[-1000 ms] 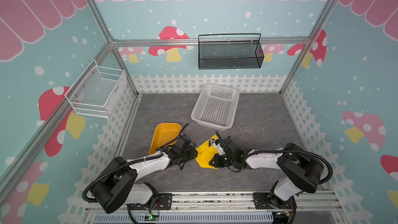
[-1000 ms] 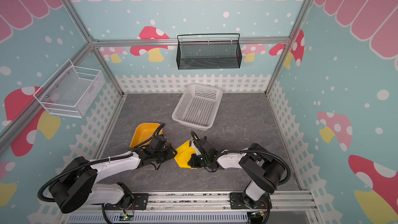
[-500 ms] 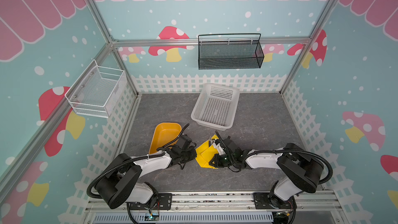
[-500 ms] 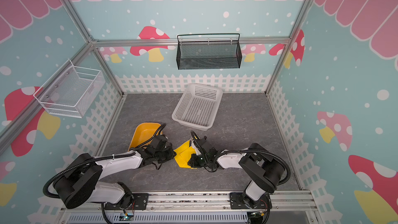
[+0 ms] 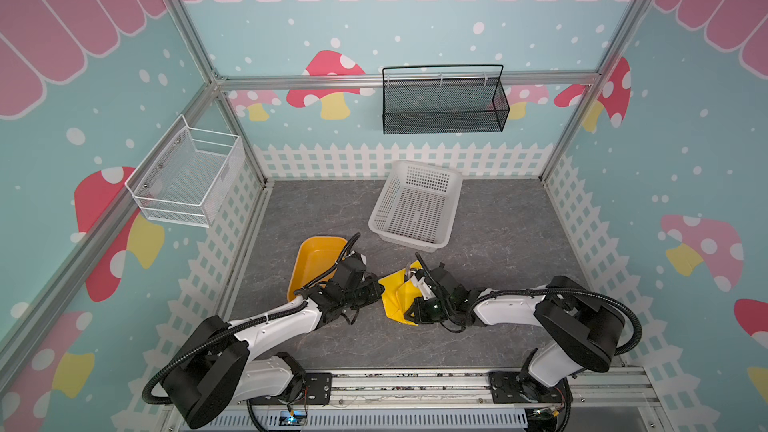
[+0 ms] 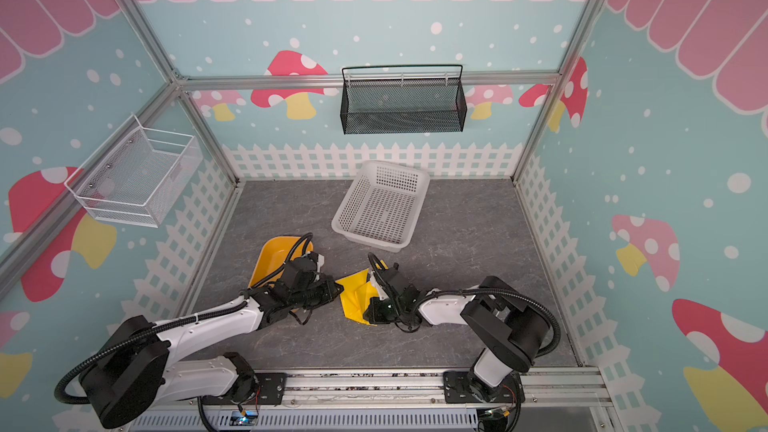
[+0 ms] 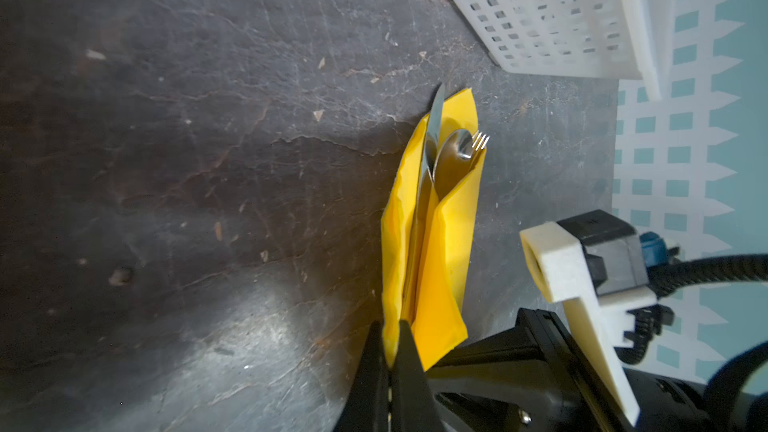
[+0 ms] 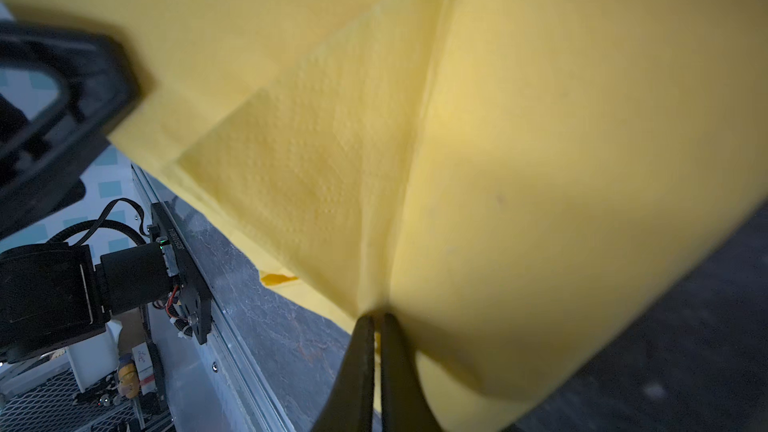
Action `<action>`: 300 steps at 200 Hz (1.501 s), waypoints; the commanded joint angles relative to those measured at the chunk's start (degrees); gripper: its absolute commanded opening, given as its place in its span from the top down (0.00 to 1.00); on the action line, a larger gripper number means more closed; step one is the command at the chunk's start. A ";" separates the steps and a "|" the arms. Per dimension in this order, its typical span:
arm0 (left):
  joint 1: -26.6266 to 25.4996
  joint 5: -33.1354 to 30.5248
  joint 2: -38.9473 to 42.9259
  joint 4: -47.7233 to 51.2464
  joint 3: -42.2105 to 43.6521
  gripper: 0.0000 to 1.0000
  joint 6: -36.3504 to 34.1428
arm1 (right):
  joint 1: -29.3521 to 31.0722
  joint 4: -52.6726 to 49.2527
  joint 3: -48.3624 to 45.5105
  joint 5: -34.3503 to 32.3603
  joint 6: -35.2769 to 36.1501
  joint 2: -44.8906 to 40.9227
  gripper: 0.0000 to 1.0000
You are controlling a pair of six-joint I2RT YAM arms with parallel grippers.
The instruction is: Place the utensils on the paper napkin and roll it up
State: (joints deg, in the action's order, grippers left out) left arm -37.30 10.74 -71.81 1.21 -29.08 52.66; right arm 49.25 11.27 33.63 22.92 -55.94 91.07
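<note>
The yellow paper napkin lies folded on the grey floor between my two grippers. In the left wrist view the napkin is wrapped loosely round the utensils. The knife, spoon and fork stick out of its far end. My left gripper is shut on the napkin's near edge. My right gripper is shut on a fold of the napkin, which fills that view.
A white plastic basket stands just behind the napkin. An orange-yellow tray lies by the left arm. A black mesh basket hangs on the back wall, and a white wire basket on the left wall.
My left gripper has closed on the napkin's edge. The left arm has risen a little, and the right gripper has kept its hold.
</note>
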 commanded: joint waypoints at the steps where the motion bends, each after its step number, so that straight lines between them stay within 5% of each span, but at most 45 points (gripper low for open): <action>1: -1.11 1.74 0.23 -2.15 -1.32 0.99 0.04 | 0.52 -1.63 0.16 -1.03 -0.30 0.23 0.90; 179: -8.95 4.72 -13.05 -14.97 -6.62 0.98 10.89 | 0.41 0.49 -2.93 -2.79 -1.98 -4.53 0.90; 300: -10.49 7.90 -20.64 -28.25 -6.37 0.97 21.95 | 0.35 13.99 -10.73 0.10 -7.78 -4.62 0.90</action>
State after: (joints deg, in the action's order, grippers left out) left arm -46.94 18.04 -91.66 -22.39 -34.79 71.53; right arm 49.23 22.65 23.73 22.61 -62.46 86.00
